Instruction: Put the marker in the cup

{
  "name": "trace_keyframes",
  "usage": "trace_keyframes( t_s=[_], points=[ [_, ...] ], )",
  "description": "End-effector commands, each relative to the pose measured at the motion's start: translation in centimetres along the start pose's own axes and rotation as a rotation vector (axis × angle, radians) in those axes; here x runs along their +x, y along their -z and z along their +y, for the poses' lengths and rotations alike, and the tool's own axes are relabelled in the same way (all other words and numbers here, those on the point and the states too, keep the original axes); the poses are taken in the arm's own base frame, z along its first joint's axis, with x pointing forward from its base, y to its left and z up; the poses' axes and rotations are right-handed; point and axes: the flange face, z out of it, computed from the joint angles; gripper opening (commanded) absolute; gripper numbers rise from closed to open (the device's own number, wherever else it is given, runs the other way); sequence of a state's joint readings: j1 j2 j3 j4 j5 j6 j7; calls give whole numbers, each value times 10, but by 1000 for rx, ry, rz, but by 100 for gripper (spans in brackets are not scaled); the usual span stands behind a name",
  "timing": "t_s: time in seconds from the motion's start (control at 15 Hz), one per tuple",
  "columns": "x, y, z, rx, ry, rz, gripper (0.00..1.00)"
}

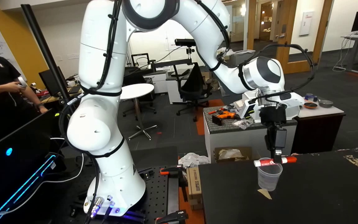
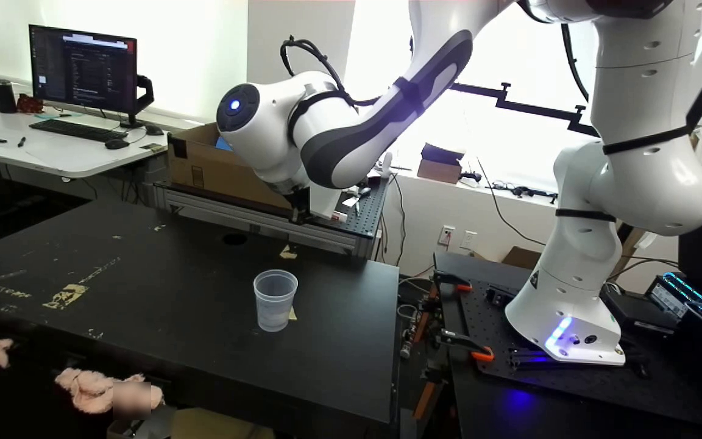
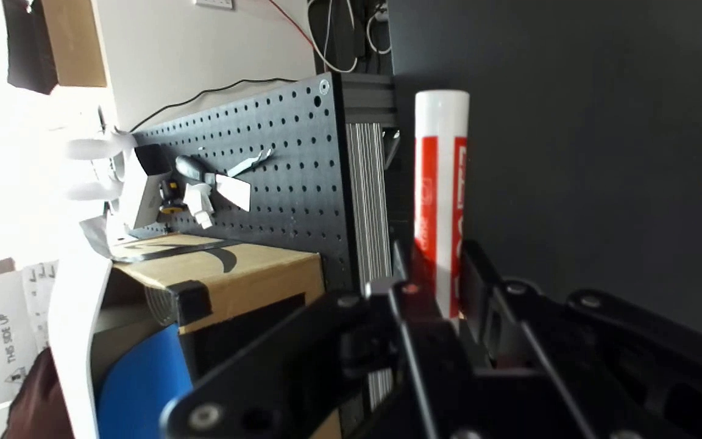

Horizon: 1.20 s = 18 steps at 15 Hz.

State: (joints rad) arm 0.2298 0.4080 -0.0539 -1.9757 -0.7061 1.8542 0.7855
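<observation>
Tapered translucent plastic cup point(image 2: 274, 302): stands upright on black tabletop point(image 2: 162, 262). Red-and-white cylindrical marker point(image 3: 441, 201): clamped in black two-fingered gripper point(image 1: 277, 158), higher than cup and apart from it.

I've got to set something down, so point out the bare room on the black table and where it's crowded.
Bare: the black table from the cup to the robot-side edge, and from the cup toward the yellowish patch. Crowded: the cup's foot, where a tan scrap lies, and around the gripper holding the marker.
</observation>
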Motion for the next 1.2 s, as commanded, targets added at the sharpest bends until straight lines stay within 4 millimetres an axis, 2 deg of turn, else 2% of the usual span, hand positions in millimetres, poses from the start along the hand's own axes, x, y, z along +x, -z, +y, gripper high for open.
trace_keyframes(
  t_s=[0.0,0.47,1.13],
  points=[
    [5,5,-6,-17,165,-46,5],
    [12,6,-33,-70,407,-119,5],
    [33,7,-72,-172,629,-222,5]
  ],
)
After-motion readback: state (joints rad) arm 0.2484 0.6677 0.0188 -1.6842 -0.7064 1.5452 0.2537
